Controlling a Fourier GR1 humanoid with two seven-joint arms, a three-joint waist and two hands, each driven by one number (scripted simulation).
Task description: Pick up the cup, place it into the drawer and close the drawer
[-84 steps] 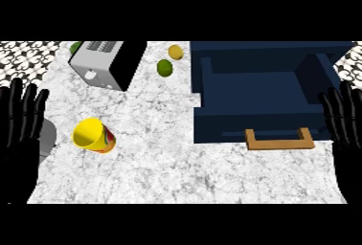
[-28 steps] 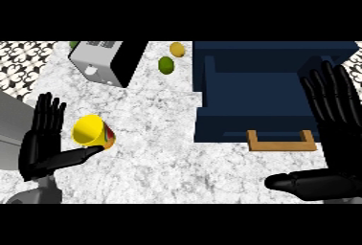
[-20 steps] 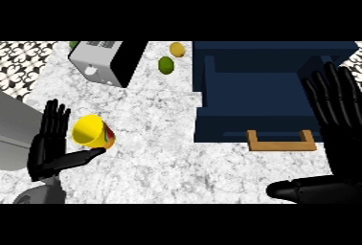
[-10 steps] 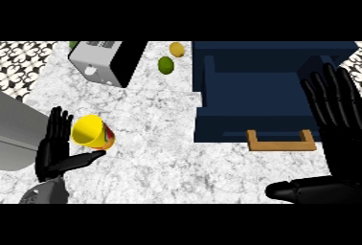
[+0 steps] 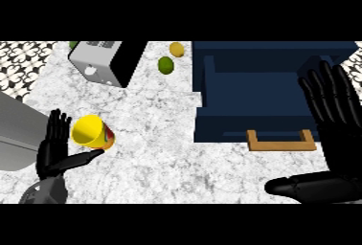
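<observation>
Two black hands are seen over the marble counter (image 5: 159, 160), both opened flat. The left hand (image 5: 50, 155) is held at the lower left with its fingers (image 5: 55, 128) straight and pointing up; nothing is grasped by it. Its thumb (image 5: 82, 159) is stretched out to the right, under the cup (image 5: 90, 131). The cup is found just beside those fingers, on the counter's left part, well apart from the drawer (image 5: 254, 95). It is tipped so that its yellow mouth is turned up toward the view, and red and green marks are shown on its lower side. Whether the cup is touched by the hand cannot be told.

The right hand (image 5: 338, 143) is held at the right edge, fingers straight and spread, laid in view over the drawer's right side. Nothing is held by it either, and its thumb is stuck out to the left near the lower edge.

The navy drawer is seen pulled open at the upper right, with a wooden handle (image 5: 280, 142) on its front. A toaster (image 5: 106, 60) is placed at the upper left. Between toaster and drawer a green fruit (image 5: 164, 64) and a yellow fruit (image 5: 176, 49) are set near each other.
</observation>
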